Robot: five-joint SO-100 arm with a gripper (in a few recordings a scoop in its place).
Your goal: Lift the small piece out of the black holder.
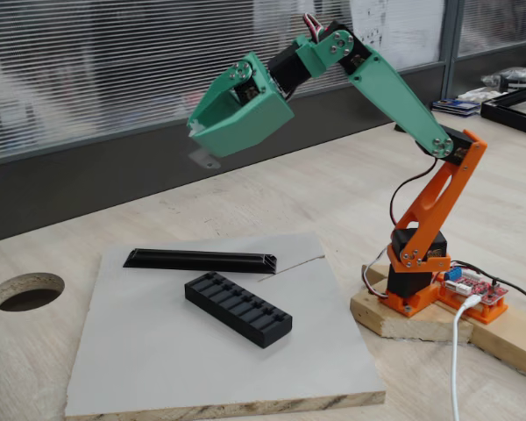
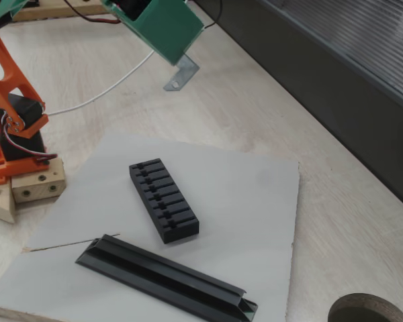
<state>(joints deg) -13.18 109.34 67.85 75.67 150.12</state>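
Observation:
The black holder [image 1: 238,309] [image 2: 163,200], a slotted rectangular block, lies on a pale grey board [image 1: 149,360] [image 2: 255,194]. I see nothing standing in its slots. My green gripper [image 1: 198,140] [image 2: 182,56] hangs high above the board, well away from the holder. A small, flat, pale grey piece [image 1: 204,159] [image 2: 181,74] sticks out below its tip, clear of everything else. The jaws look shut on that small piece.
A long thin black rail [image 1: 202,260] [image 2: 164,277] lies on the board beside the holder. A round hole [image 1: 26,291] [image 2: 373,310] is cut into the wooden table. The arm's orange base [image 1: 421,263] [image 2: 7,134] stands on wood blocks with cables.

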